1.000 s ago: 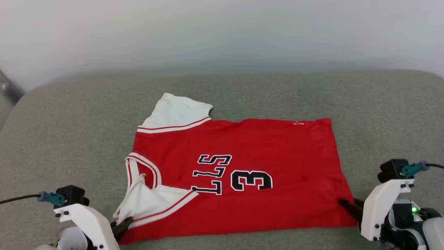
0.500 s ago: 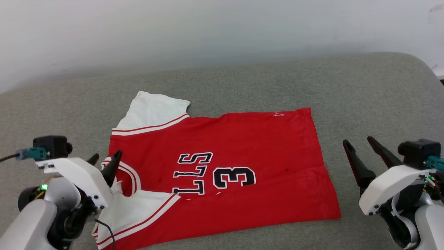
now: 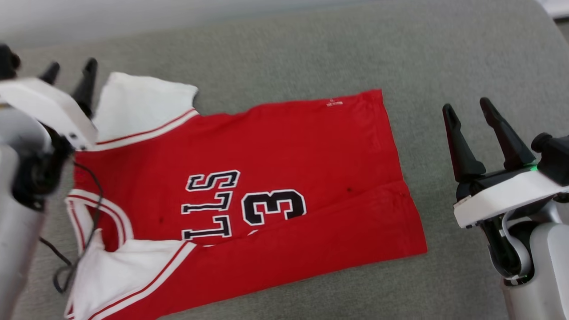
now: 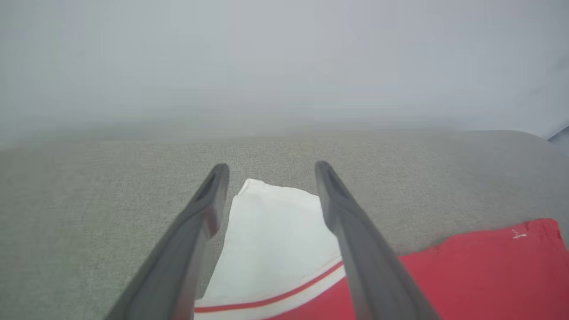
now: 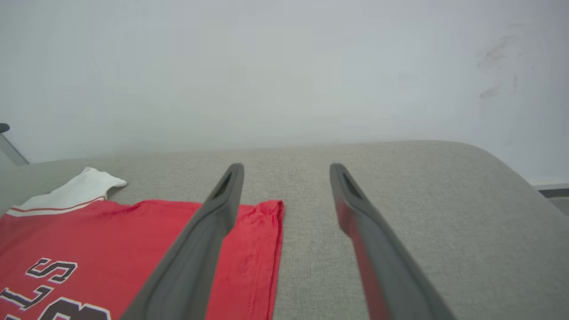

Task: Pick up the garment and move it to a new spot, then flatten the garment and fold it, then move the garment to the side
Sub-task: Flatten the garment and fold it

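Observation:
The garment (image 3: 266,151), a red jersey with white sleeves and black lettering, lies spread on the grey cushion, its near long edge folded over toward the middle. My left gripper (image 3: 71,73) hovers open beside the far white sleeve (image 3: 138,104); in the left wrist view that sleeve (image 4: 275,240) lies below and between the spread fingers (image 4: 346,222). My right gripper (image 3: 466,111) stands open and empty, raised to the right of the jersey's hem (image 3: 391,146). In the right wrist view the garment (image 5: 111,240) and its hem corner (image 5: 266,213) sit at lower left.
The grey cushioned surface (image 3: 444,53) extends behind and to the right of the jersey, with a rounded right edge. A pale wall (image 5: 284,66) rises behind it. A thin black cable (image 3: 86,235) hangs from my left arm over the near sleeve.
Both grippers let go of the garment's near edge, opened and lifted away. The left one moved up to the far sleeve. The head view has tilted down and shifted.

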`<state>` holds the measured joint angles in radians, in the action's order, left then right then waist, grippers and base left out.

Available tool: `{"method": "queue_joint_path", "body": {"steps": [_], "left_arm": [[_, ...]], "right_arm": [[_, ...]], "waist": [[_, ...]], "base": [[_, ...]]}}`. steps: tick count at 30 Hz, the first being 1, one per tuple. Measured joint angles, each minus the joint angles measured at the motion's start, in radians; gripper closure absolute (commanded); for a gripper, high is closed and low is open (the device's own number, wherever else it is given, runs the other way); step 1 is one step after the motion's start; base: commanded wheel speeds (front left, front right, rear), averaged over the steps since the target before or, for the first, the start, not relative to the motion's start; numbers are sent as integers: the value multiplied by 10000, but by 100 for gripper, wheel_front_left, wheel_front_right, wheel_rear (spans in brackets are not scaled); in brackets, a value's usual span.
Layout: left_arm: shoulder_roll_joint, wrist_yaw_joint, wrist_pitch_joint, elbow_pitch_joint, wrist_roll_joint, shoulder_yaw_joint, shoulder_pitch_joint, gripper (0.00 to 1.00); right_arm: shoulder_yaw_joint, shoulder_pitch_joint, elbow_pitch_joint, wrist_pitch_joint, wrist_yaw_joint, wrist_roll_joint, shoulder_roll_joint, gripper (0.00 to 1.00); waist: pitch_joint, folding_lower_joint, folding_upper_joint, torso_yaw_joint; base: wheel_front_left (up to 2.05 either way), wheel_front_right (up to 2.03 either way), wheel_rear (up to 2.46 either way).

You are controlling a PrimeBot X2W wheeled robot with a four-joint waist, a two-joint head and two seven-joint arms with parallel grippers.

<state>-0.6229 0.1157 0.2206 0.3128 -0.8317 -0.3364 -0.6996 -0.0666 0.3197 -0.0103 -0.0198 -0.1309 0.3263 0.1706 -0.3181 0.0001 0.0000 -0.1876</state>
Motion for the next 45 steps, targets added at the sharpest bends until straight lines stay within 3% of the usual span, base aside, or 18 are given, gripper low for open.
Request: {"method": "queue_joint_path", "body": {"steps": [7,11,16,20,23,24,25,26,36,40,45], "left_arm": [[-905,-629,2663,761,-359,-288,-1892,0],[-1402,-675,4642,865,-662,-554,-2493,0],[-2232,-301,6364,861,-654,-761,-2902,0],[-2767,-17,7179,748,-500,-913,-2896,0],[-2817,234,7375,675,-667,-796,-2865,0],[-2813,295,7417,644,-734,-763,-2840,51],[-2803,364,7428,619,-798,-721,-2820,89],[-2777,445,7423,617,-865,-650,-2789,100],[-2293,341,6656,545,-853,-616,-2773,100],[-1998,146,6286,502,-675,-790,-2961,100],[-1327,-203,5906,265,-497,-1106,-3446,100]], "right_arm": [[-79,252,13,92,0,17,-182,0],[-102,292,8,205,0,-29,-249,0],[-169,418,79,299,0,33,-366,0],[-261,452,94,326,0,127,-428,0],[-278,453,86,324,0,207,-420,0],[-286,463,90,314,0,267,-420,0],[-291,478,94,297,0,299,-418,0],[-291,492,102,295,0,351,-407,0],[-422,997,301,-564,0,945,31,0],[-593,1817,-75,-2121,0,1693,293,0],[-548,3301,-1093,-5024,0,2313,746,0]], "waist": [[-1148,0,0,-660],[-1644,1,0,-1052],[-2205,1,0,-1459],[-2552,0,0,-1733],[-2750,-1,0,-1858],[-2801,-1,0,-1883],[-2848,-2,0,-1900],[-2887,-2,1,-1912],[-2932,-1,0,-1579],[-2824,0,0,-1248],[-2739,0,0,-632]], "base": [[0,0,0],[0,0,0],[0,0,0],[0,0,0],[0,0,0],[0,0,0],[0,0,0],[0,0,0],[0,0,0],[0,0,0],[0,0,0]]}}
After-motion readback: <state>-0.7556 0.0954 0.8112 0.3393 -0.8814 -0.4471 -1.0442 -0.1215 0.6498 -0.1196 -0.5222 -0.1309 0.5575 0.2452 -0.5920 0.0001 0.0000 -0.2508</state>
